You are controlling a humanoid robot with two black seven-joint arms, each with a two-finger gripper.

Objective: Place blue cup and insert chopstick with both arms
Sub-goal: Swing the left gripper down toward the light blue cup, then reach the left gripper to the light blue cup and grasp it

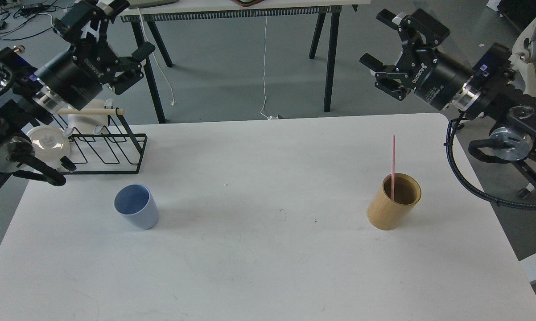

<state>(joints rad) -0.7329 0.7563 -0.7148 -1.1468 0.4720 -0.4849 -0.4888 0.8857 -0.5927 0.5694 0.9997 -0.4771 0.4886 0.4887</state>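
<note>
Light-blue cup (136,206) upright at table (268,267) left; pink chopstick (393,167) standing in tan wooden cylinder (393,201) at right. Both pincers, left (125,40) and right (377,40), raised, fingers apart, empty. Advisable: left pincer descends squarely over cup's sides

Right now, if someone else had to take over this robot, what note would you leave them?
Left gripper: open, empty, raised above the black rack.
Right gripper: open, empty, raised beyond the table's far right corner.
Blue cup: upright on the white table, left side, empty.
Chopstick: standing in the tan wooden cylinder, right side.
Done: nothing yet.
Left: place the cup, pull the chopstick out and insert it into the cup.
</note>
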